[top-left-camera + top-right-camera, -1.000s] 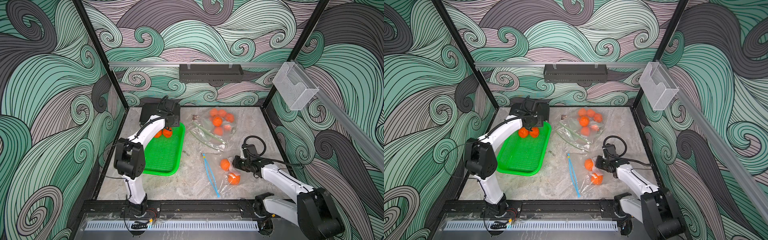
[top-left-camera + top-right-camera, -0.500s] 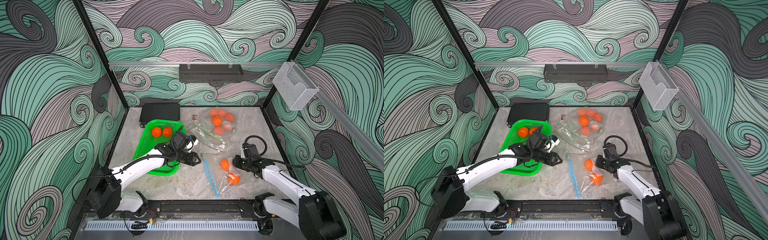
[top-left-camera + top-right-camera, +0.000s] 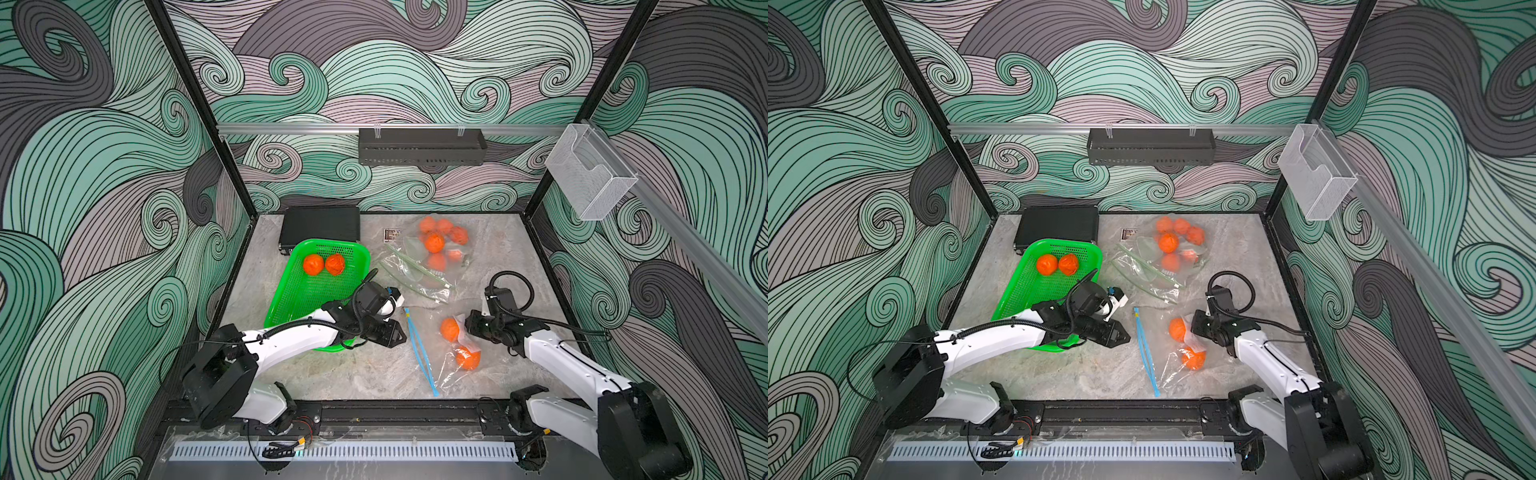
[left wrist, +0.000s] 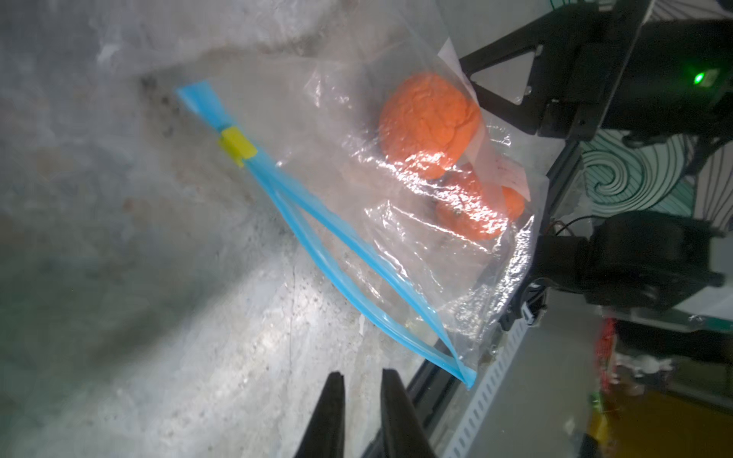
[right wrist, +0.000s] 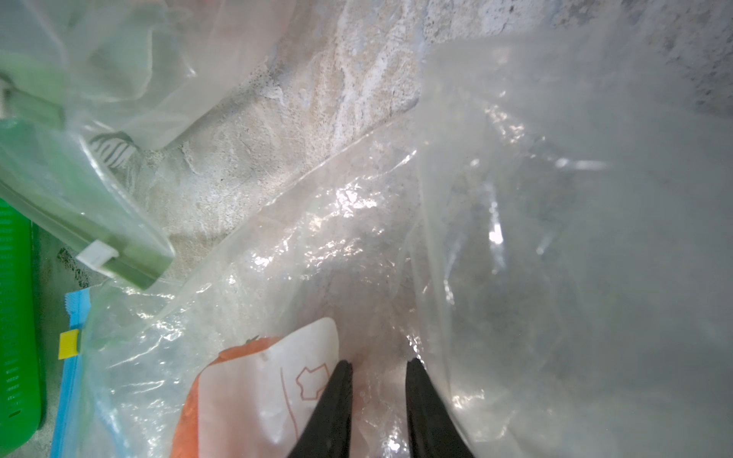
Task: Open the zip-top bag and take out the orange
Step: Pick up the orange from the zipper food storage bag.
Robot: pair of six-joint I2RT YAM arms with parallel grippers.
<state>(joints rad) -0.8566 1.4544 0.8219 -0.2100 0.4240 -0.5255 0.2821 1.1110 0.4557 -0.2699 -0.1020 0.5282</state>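
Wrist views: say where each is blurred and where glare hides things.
Left wrist view: the grey stone-look tabletop is soft, the blue zipper strip is sharp, and glare on the clear plastic zip-top bag whitens one round orange. Right wrist view: the same bag's film is hazy, out of focus, dotted with bright glare; another bag's green zipper strip is blurred.

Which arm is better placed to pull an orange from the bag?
Left. The left gripper is empty and points at the parted blue zip of the bag; the right gripper is at its opposite side, behind the oranges.
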